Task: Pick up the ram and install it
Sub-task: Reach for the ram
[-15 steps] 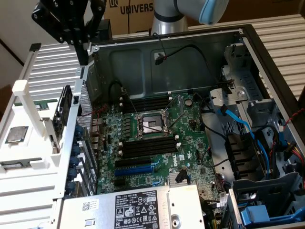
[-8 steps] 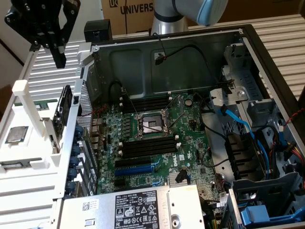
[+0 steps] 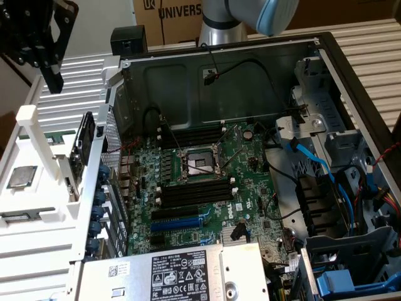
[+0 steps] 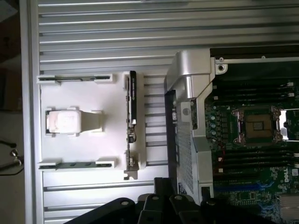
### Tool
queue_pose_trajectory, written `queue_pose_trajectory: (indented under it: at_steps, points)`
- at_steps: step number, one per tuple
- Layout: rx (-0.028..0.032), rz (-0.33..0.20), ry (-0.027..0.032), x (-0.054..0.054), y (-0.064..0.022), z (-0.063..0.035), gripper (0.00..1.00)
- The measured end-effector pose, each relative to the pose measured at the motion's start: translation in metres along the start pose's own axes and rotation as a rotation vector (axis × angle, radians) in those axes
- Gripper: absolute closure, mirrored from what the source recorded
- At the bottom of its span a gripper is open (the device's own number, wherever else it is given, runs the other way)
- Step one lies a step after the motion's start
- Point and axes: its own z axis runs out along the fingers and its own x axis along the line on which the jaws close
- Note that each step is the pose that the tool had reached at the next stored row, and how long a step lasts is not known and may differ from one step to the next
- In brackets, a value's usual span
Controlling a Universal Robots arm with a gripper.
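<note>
The holder (image 3: 37, 213) beside the computer case (image 3: 188, 81)
The ram (image 3: 86, 144) stands on edge in the holder, at the exterior view's left of the case; the motherboard (image 3: 207, 182) lies inside the case.

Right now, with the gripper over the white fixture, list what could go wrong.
1. The ram stands on its thin edge in the white fixture, close beside the case wall; the gripper could miss it or bump the wall.
2. Black cables hang beside the upper memory slots and might snag the stick.
</note>
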Motion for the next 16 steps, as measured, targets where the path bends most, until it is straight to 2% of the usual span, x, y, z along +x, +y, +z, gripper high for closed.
queue_pose_trajectory:
  at_steps: [9,10,14,16]
  points:
    - [0.0,0.0,0.0,0.041,-0.0041,0.0057,0.9]
    - [0.0,0.0,0.0,0.055,-0.0062,0.0104,0.9]
    - [0.0,0.0,0.0001,0.073,-0.0085,0.017,0.9]
    - [-0.0001,0.0,0.0006,0.078,-0.0092,0.0207,0.9]
